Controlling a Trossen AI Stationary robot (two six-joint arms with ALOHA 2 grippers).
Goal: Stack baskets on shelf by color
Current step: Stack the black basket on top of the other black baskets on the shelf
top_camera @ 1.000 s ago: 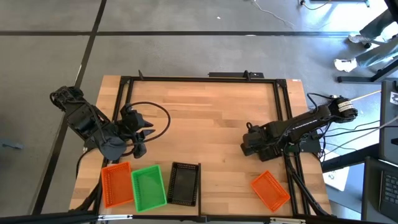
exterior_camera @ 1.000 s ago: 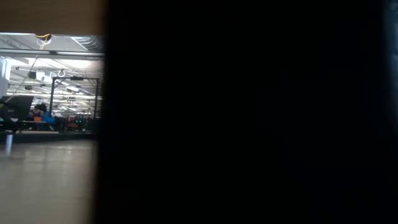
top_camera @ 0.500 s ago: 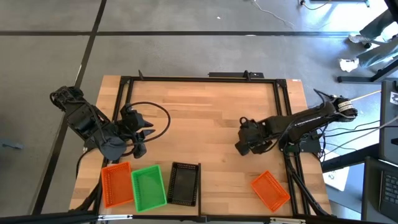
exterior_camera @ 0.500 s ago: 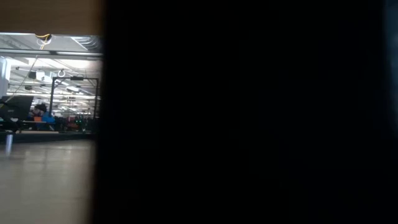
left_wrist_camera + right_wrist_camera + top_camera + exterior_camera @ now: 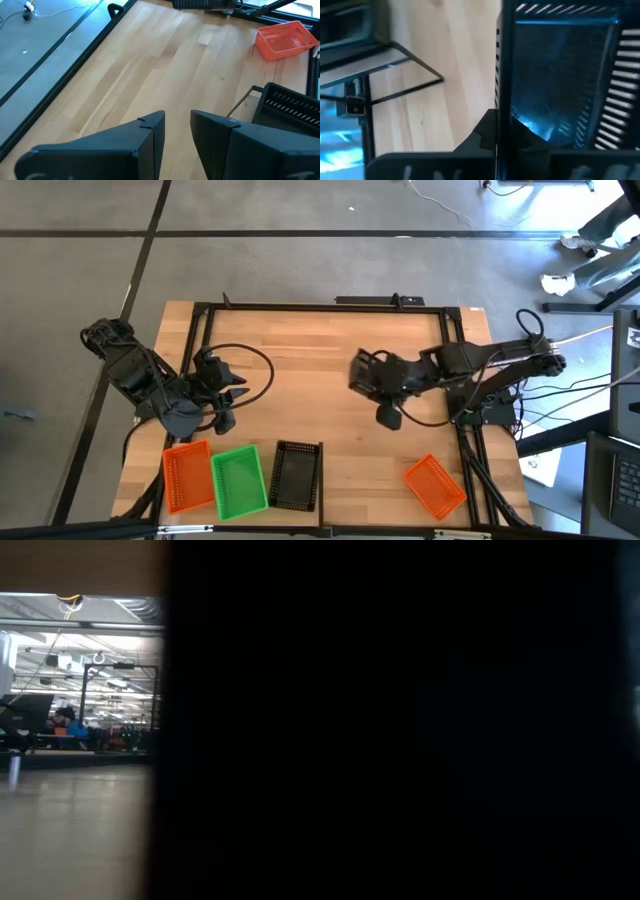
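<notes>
Over the bench's middle, the right gripper (image 5: pixel 362 372) pinches a black basket's (image 5: pixel 560 75) wall; the left gripper's (image 5: pixel 177 131) fingers stand narrowly parted, while something dark blocks most of the low view.

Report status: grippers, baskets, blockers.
Right gripper shut on black basket, mid-table. Left gripper open, above table's left side. Something dark blocking most of the low view.

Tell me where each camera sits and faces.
High: overhead, straight down on the table; both arms, left end effector and right end effector show.
Low: table height, facing the room; a dark mass blocks most, no arm seen.
Left wrist: over its open fingers, across the table to the lone orange basket.
Right wrist: close on the black basket that end effector grips.
Shared: high and left wrist both show that orange basket.
</notes>
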